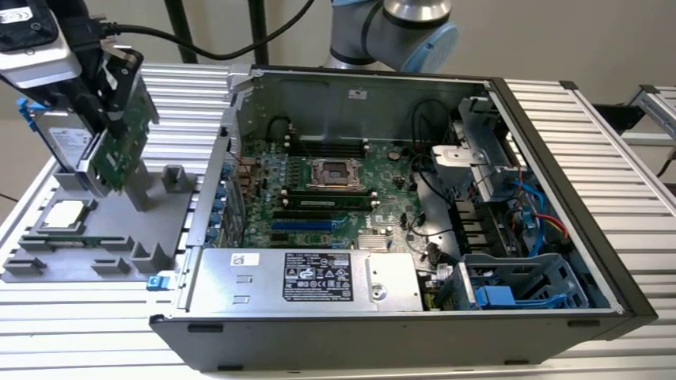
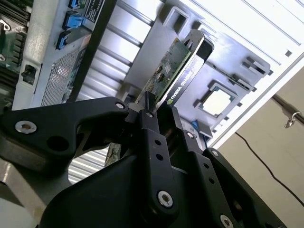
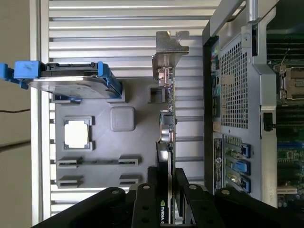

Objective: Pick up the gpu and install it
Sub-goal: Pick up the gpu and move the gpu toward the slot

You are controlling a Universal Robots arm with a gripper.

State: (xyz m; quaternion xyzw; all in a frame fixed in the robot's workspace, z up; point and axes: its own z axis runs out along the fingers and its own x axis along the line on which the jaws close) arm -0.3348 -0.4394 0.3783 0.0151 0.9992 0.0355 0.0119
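In the upper left of the exterior view, the tool (image 1: 106,95) grips the gpu (image 1: 114,158) between narrowly set fingers. The card stands upright on edge over the grey tray (image 1: 158,226), just beside the hard drive (image 1: 62,146). The open computer case (image 1: 317,99) sits on the ribbed surface (image 1: 591,127) at centre. Both wrist views show the fingers (image 3: 156,185) clamping the card's edge (image 2: 175,71).

open PC case (image 1: 370,336) on slat table (image 1: 591,119) | grey jig (image 1: 111,226) beside it | HDD (image 1: 66,146) upright, CPU chip (image 1: 66,212) flat in jig
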